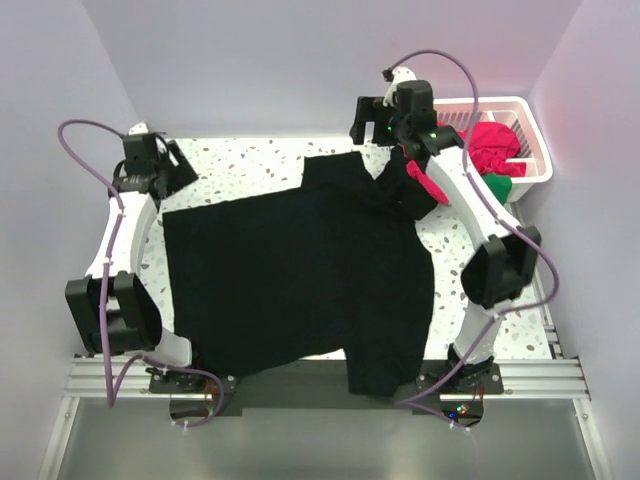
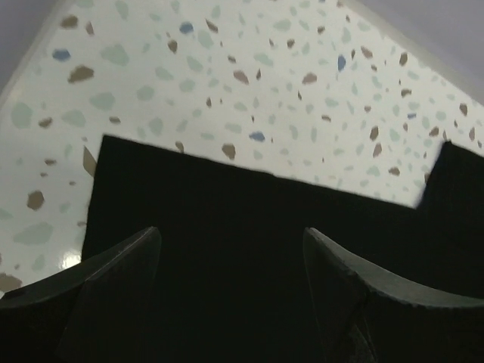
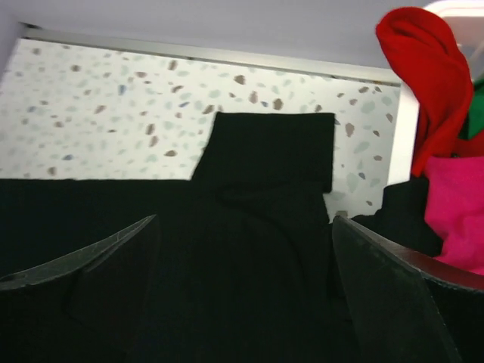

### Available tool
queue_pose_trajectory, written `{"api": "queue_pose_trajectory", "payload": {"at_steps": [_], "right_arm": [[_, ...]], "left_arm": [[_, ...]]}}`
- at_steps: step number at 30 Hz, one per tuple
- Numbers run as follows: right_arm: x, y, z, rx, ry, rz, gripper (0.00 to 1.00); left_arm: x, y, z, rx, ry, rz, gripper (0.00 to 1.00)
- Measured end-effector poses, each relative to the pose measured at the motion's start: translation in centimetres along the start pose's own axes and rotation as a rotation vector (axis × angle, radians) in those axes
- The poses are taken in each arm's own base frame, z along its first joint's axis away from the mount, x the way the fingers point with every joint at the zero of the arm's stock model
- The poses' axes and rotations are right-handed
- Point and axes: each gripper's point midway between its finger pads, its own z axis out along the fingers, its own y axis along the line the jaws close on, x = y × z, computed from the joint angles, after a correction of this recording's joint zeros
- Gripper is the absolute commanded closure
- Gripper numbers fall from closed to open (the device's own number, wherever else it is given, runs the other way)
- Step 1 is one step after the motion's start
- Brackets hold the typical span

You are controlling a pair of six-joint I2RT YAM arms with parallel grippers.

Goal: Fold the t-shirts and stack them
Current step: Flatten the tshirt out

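big black t-shirt [image 1: 300,280] lies spread on the bench [image 1: 250,160]; left fingers [image 2: 121,287] and right fingers [image 3: 378,287] are open, holding nothing.

white basket [image 1: 533,145] partly behind right arm [image 1: 483,212], black t-shirt [image 2: 249,249] hanging over the bench's front edge

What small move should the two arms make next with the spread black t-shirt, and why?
Probably lower both pincers and pinch the far edge of the black t-shirt. It lies spread flat, and the left pincer and right pincer hang open over its far side, holding nothing.
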Motion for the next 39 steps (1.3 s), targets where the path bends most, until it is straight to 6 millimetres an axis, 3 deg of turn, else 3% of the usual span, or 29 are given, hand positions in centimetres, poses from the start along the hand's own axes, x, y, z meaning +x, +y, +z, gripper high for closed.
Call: {"api": "queue_pose_trajectory", "payload": {"at_steps": [3,6,9,13,17,25,32,39], "right_arm": [[-1.0,2.0,-4.1,-0.077,-0.05,0.002,0.01],[0.9,3.1,-5.5,-0.13,-0.019,0.009,0.01],[6.0,3.2,-4.6,-0.153,0.098,0.024,0.01],[14.2,2.4,-3.7,-0.139,0.303,0.047,0.01],[18.8,2.0,-3.9,-0.137,0.415,0.053,0.01],[23.5,1.0,-2.5,-0.108,0.53,0.052,0.01],[27.9,-0.1,0.0,-0.07,0.648,0.062,0.01],[26.5,0.3,2.6,-0.067,0.635,0.066,0.01]], "left_arm": [[3.7,0.5,-0.8,0.018,0.101,-0.019,0.19],[8.4,1.8,-0.8,-0.002,0.222,-0.033,0.18],[12.7,3.5,-1.2,-0.05,0.341,-0.042,0.17],[16.3,4.8,-1.6,-0.078,0.429,-0.05,0.17],[18.9,5.3,-1.7,-0.075,0.489,-0.071,0.17],[22.0,5.2,0.9,-0.05,0.579,-0.094,0.16],[20.0,3.8,4.1,-0.019,0.573,-0.098,0.17],[17.3,2.0,7.9,0.024,0.547,-0.076,0.17]]}}
